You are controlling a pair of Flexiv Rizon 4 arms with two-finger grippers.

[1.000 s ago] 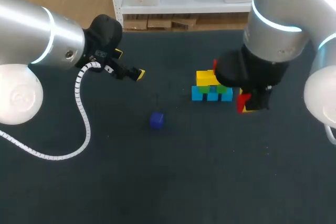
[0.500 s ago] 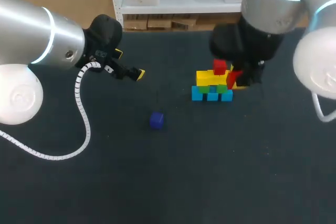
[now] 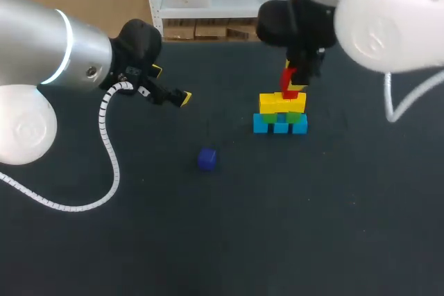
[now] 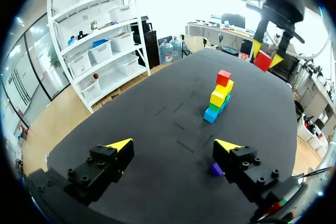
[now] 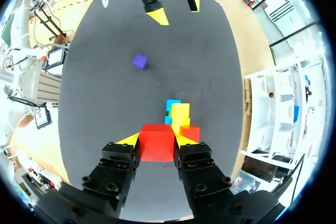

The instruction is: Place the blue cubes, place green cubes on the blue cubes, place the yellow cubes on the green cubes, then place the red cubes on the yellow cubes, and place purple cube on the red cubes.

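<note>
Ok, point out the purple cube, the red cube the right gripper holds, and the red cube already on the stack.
purple cube (image 3: 207, 159): head view, its middle.
held red cube (image 5: 157, 141): right wrist view, facing side.
stacked red cube (image 4: 224, 77): left wrist view, near face.

The cube stack (image 3: 279, 112) is standing right of the desk's (image 3: 229, 240) middle, and the right end effector (image 5: 157, 139), gripping a red cube (image 5: 156, 142), is filling the space just above it. The purple cube (image 3: 207, 159) is sitting alone, ringed by bare desk. The left end effector (image 3: 170, 84) is hanging well apart, fingers spread.
</note>
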